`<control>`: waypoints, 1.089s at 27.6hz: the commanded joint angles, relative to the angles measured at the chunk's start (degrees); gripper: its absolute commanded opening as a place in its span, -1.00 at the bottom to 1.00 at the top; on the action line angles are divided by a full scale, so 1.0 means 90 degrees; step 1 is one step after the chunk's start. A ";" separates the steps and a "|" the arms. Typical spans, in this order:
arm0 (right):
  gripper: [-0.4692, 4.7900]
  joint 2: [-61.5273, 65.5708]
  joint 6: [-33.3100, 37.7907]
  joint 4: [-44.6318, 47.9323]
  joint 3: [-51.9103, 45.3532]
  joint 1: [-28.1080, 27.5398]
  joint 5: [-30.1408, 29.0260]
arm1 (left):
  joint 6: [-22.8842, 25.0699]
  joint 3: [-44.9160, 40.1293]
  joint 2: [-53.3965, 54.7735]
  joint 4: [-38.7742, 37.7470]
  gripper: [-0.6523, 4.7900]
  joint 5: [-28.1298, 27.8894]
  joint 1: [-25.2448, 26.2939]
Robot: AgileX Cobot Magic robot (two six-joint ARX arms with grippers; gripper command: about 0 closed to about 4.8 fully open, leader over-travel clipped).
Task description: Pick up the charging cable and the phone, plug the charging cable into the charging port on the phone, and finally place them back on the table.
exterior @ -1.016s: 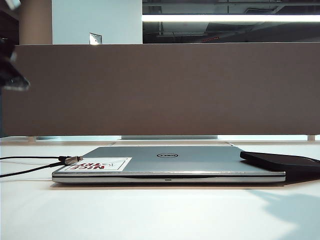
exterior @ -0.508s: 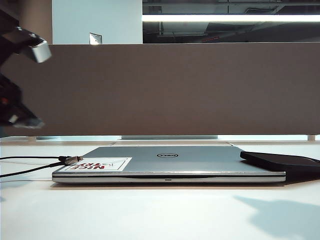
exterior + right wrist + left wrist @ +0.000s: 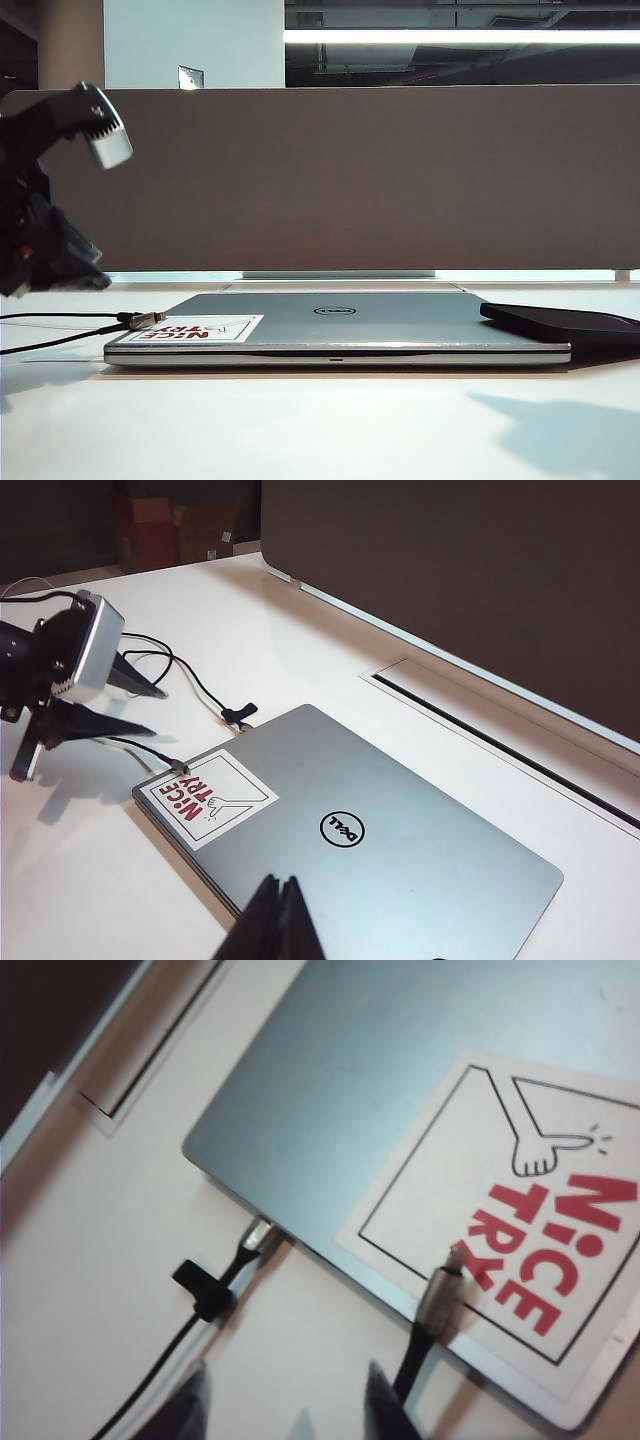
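Above the charging cable (image 3: pixel 432 1312) on the laptop (image 3: pixel 340 325) — left claw (image 3: pixel 135 705) spread; right claw (image 3: pixel 280 920) pinched together, over the laptop's near edge.

Grey-brown fabric divider panel (image 3: pixel 340 180) spanning the back of the white tabletop (image 3: pixel 300 430), pale blue wall (image 3: pixel 195 40) behind it, long bright ceiling light strip (image 3: pixel 460 36) in dark ceiling, cardboard boxes (image 3: pixel 180 535) in a dim corner

Open left gripper (image 3: pixel 125 705) hangs clear above charging cable (image 3: pixel 432 1312), whose plug rests on the laptop (image 3: pixel 380 318).
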 commanded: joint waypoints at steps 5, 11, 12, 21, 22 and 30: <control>-0.84 -0.0019 0.0039 0.0138 0.0051 0.0002 -0.0017 | 0.0029 0.0012 0.0600 0.0129 -0.08 0.0002 0.0002; -0.84 -0.0019 0.0039 0.0138 0.0051 0.0002 -0.0015 | 0.0250 0.0012 0.0835 0.0204 -0.08 0.0002 0.0002; -0.84 -0.0019 0.0039 0.0138 0.0051 0.0002 -0.0015 | 0.0262 0.0012 0.0894 0.0240 -0.08 0.0002 0.0002; -0.84 -0.0019 0.0039 0.0138 0.0051 0.0002 -0.0015 | 0.0260 0.0012 0.1384 0.0833 -0.08 0.0002 0.0002; -0.84 -0.0019 0.0039 0.0138 0.0051 0.0002 -0.0015 | 0.0260 0.0012 0.1481 0.0945 -0.08 0.0002 0.0002; -0.84 -0.0019 0.0039 0.0138 0.0051 0.0002 -0.0012 | 0.0255 0.0012 0.1756 0.1343 -0.09 0.0002 0.0002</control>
